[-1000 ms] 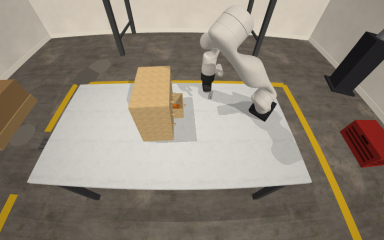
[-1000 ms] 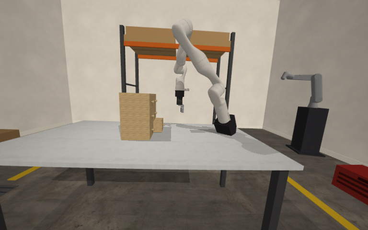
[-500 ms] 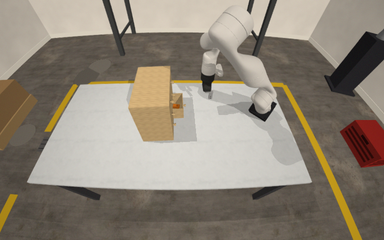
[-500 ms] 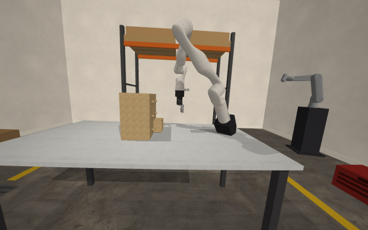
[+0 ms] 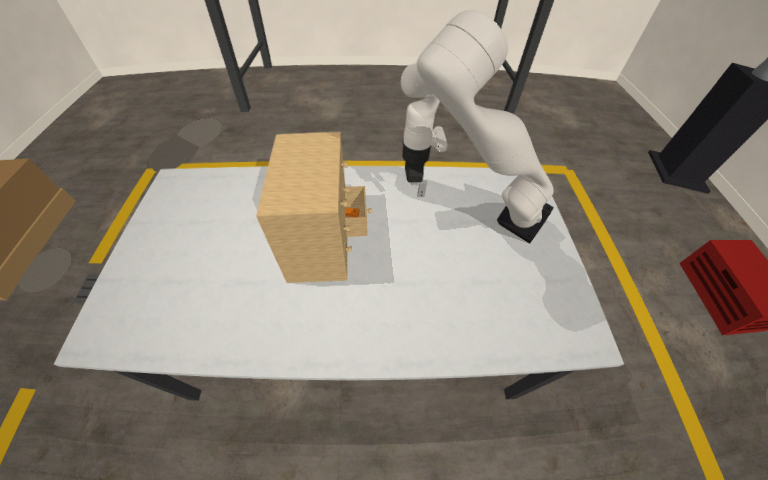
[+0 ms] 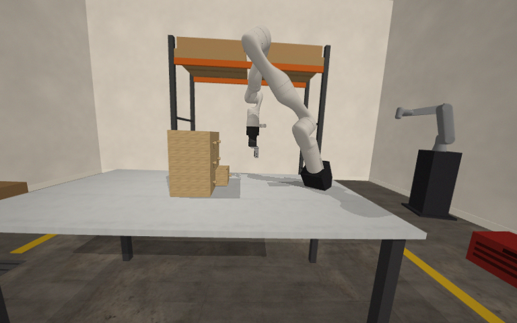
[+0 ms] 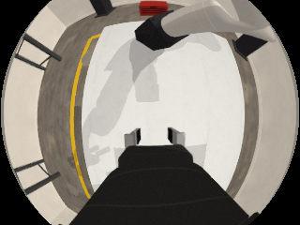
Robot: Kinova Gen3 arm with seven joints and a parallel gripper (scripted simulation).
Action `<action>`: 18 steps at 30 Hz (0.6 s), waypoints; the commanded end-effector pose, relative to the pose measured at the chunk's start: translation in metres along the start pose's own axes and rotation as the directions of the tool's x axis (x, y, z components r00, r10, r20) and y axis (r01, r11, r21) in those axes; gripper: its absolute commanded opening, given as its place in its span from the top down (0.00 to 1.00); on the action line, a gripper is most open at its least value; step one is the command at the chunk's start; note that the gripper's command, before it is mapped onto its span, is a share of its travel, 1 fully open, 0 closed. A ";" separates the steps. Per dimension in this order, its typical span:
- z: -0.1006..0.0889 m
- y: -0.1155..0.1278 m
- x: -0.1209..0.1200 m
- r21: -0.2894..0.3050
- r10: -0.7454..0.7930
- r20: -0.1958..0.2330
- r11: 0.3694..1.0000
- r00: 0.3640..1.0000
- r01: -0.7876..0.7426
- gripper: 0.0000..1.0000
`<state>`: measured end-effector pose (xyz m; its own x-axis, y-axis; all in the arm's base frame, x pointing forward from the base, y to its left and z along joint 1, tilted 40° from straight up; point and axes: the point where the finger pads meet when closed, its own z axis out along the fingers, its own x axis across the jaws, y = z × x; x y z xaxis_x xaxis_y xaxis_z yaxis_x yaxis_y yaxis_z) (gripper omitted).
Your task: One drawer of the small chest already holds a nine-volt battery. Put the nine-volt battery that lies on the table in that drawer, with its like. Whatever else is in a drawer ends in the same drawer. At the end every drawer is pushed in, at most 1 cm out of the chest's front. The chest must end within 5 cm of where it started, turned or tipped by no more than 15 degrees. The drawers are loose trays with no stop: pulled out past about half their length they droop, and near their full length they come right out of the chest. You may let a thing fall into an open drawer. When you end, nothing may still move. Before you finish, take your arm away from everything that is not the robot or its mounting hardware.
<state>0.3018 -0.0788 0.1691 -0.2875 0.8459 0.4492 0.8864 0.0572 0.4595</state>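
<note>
The small wooden chest [image 5: 304, 206] stands left of the table's middle, with its knobbed front facing right; it also shows in the exterior view [image 6: 192, 163]. One lower drawer is pulled part way out, also visible in the exterior view [image 6: 222, 175]. A small orange object [image 5: 351, 212] lies inside it. The other drawers look pushed in. My gripper [image 5: 420, 191] [image 6: 256, 153] hangs open and empty, well above the table, right of the chest and apart from it. The wrist view shows only bare table between the fingers. I see no battery on the table top.
The arm's black base [image 5: 525, 220] sits on the table's far right. A storage rack [image 6: 249, 64] stands behind the table. A red crate [image 5: 730, 283] and a second robot on a black pedestal [image 6: 434, 182] are on the floor to the right.
</note>
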 end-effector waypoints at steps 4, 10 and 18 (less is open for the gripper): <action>-0.008 -0.005 -0.007 -0.003 0.003 0.003 1.000 1.000 -0.003 0.00; -0.022 -0.015 -0.019 -0.005 0.003 0.003 1.000 1.000 -0.003 0.00; -0.034 -0.023 -0.028 -0.007 0.003 0.004 1.000 1.000 -0.003 0.00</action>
<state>0.2781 -0.1175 0.1719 -0.2898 0.8461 0.4473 0.8843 0.0580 0.4633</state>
